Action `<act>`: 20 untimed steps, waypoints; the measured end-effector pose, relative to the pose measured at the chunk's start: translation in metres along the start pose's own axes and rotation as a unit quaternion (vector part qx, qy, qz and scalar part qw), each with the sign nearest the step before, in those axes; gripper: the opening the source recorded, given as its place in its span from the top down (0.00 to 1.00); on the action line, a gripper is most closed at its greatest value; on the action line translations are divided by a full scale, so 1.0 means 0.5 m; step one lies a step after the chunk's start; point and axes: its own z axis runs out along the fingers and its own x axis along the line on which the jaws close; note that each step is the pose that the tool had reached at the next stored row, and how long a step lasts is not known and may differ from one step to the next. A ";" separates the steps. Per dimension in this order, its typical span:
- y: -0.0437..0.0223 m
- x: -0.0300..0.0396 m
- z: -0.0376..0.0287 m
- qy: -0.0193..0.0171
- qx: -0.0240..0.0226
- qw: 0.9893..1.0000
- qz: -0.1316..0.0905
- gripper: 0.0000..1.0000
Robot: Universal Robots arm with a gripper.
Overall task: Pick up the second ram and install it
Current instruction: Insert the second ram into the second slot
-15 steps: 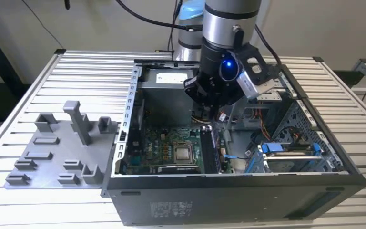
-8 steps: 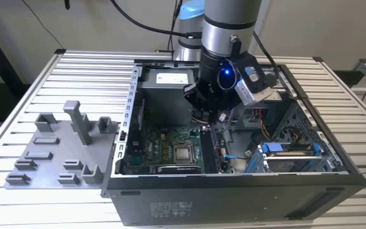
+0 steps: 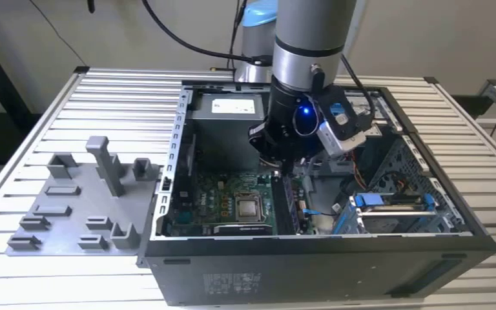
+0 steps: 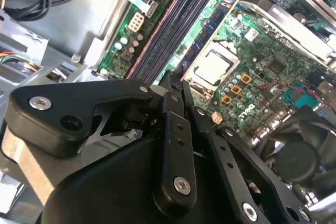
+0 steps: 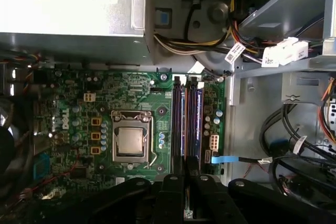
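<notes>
My gripper (image 3: 281, 171) reaches down into the open computer case, over the green motherboard (image 3: 222, 197). In both wrist views its black fingers are shut, with the tips (image 4: 173, 83) (image 5: 186, 167) above the near end of the memory slots. A dark blue-green stick, the second ram (image 4: 202, 38), is held on edge between the fingertips, above the slots. From above it is a thin dark line (image 5: 178, 124). Its near end is hidden between the fingertips.
The power supply (image 3: 230, 106) fills the case's far end. Cable bundles (image 5: 294, 145) and a drive cage (image 3: 394, 203) lie on the exterior view's right of the slots. A grey plastic holder tray (image 3: 67, 213) sits on the slatted table on the exterior view's left.
</notes>
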 end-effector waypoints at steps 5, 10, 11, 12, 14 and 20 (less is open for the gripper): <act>0.000 0.000 0.013 0.000 0.000 1.000 0.000 0.86; -0.001 0.000 0.017 0.000 0.000 1.000 0.000 0.86; -0.001 -0.001 0.019 0.000 0.000 1.000 0.000 0.86; -0.001 -0.002 0.022 0.000 0.000 1.000 0.000 0.86; -0.002 -0.004 0.030 0.000 0.000 1.000 0.000 0.86; -0.003 -0.004 0.051 0.000 0.000 1.000 0.000 0.86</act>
